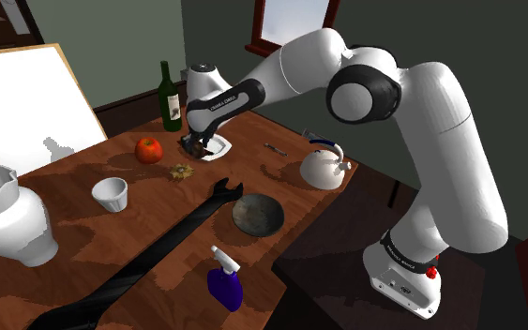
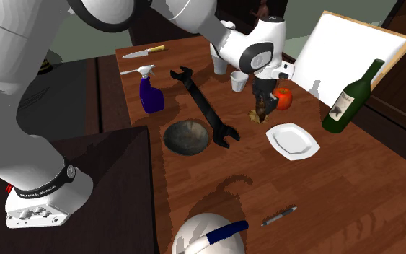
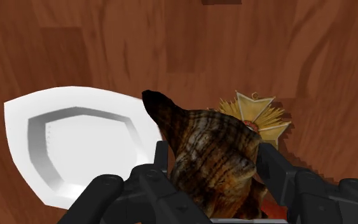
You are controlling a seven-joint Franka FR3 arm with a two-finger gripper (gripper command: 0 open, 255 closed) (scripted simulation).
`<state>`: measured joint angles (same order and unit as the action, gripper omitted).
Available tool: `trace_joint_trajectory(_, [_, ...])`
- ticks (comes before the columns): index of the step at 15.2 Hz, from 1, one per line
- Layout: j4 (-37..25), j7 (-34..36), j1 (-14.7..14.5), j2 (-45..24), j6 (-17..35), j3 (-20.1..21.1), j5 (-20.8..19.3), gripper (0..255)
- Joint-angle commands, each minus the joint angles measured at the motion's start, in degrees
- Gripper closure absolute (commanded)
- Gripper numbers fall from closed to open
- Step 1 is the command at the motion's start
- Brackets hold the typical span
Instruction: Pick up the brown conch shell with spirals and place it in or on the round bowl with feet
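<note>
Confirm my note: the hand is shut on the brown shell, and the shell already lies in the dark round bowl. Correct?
Not quite. The hand is shut on the brown shell, but the second exterior view shows the shell held beside the white plate, apart from the dark round bowl.

Black jaws clasping brown conch shell (image 2: pixel 264 106), red apple (image 2: pixel 286 99) and white plate (image 2: pixel 293 141) near, dark bowl (image 2: pixel 187 137) apart

Wooden table (image 1: pixel 260 174), grey-green wall (image 1: pixel 112 37), red-framed window (image 1: pixel 294 19)
</note>
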<state>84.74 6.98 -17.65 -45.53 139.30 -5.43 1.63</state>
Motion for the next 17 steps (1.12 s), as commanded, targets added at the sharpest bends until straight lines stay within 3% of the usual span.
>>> trace_joint_trajectory(1, [0.09, 0.09, -0.14, 1.11, -1.03, -0.07, -0.08, 255])
trace_joint_trajectory(6, [0.08, 0.07, -0.23, 3.18, -3.11, -0.19, -0.2, 255])
trace_joint_trajectory(11, [18.82, 1.66, -2.42, 14.01, 4.75, -0.77, -1.14, 255])
trace_joint_trajectory(17, [37.08, 4.61, -5.25, 25.06, 11.88, -1.69, -3.05, 255])
